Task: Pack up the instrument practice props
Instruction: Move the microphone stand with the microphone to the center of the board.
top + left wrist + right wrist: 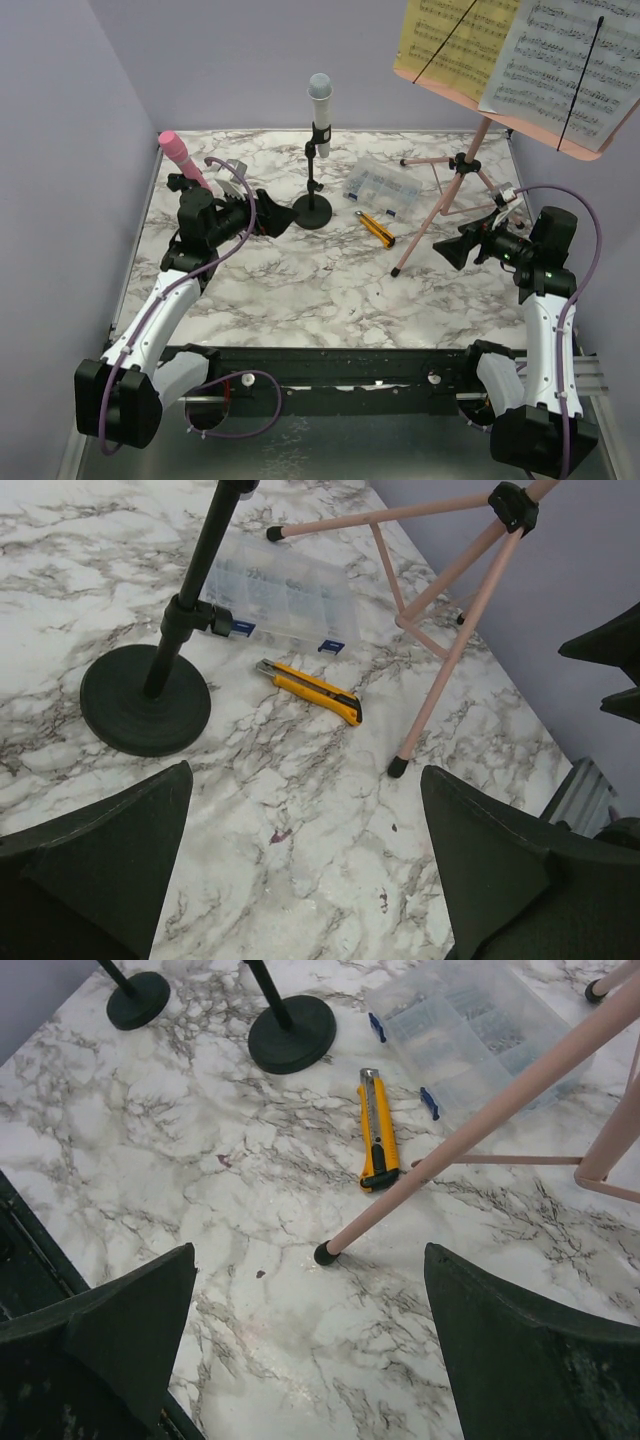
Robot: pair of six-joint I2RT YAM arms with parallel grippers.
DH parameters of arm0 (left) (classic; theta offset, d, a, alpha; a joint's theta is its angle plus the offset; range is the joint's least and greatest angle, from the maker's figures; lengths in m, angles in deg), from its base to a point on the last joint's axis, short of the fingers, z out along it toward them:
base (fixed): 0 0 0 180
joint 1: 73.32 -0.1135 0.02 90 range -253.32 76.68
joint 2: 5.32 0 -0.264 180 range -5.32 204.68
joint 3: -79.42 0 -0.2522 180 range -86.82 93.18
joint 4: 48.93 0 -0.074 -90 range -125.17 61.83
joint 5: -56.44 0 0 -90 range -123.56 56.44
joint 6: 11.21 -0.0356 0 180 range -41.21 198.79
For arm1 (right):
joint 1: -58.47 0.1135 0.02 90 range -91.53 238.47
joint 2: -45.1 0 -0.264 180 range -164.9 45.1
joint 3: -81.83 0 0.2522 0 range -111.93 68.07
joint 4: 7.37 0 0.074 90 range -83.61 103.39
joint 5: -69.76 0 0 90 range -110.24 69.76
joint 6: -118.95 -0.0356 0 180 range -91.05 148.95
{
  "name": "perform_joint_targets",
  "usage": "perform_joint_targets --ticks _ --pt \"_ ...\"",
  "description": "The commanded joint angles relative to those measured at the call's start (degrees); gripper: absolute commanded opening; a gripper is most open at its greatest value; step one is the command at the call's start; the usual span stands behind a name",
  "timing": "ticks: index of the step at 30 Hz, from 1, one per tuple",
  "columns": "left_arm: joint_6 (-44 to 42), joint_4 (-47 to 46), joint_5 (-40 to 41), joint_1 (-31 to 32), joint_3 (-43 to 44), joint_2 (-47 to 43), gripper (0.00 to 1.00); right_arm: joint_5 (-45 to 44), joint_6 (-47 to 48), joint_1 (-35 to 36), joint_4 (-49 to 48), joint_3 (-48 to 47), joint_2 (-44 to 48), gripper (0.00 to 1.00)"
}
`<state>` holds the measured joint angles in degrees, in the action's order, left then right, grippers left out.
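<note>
Black jaws gape empty on left arm [165, 300] and right arm [545, 330], both held well above the table [300, 290].

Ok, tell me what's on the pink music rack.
A yellow sheet-music page and a white page, each crossed by a black wire. They hide the rack's face; only its edge shows.

The left pincer [270, 214], its jaws apart, points at the black round-based holder [312, 211] just beside it, which carries the white microphone [319, 105] upright. The right pincer [452, 251], also spread, is near a leg of the pink tripod music rack [463, 163]. The yellow-and-black utility knife [376, 228] and the clear plastic compartment box [383, 187] lie between both pincers.
</note>
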<state>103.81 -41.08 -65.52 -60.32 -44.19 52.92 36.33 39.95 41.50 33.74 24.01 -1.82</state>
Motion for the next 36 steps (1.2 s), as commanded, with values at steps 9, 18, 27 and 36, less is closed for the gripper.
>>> perform_joint_targets --ticks 9,18,27,36 --pt "-10.51 -20.41 -2.09 0.28 0.85 5.21 0.98 11.28 8.33 -0.3 6.03 -0.41 -0.28 1.0" --pt "-6.56 -30.27 -5.52 0.15 8.85 16.97 0.95 11.41 10.4 -0.25 7.05 -0.6 0.14 1.0" --pt "-0.16 -30.66 -8.44 -0.16 18.11 27.0 0.95 11.63 10.97 -0.26 7.54 -0.77 0.08 1.0" --pt "3.72 -30.35 -7.02 -0.15 21.66 30.52 0.99 11.63 10.95 -0.25 7.49 -0.77 -0.1 1.0"
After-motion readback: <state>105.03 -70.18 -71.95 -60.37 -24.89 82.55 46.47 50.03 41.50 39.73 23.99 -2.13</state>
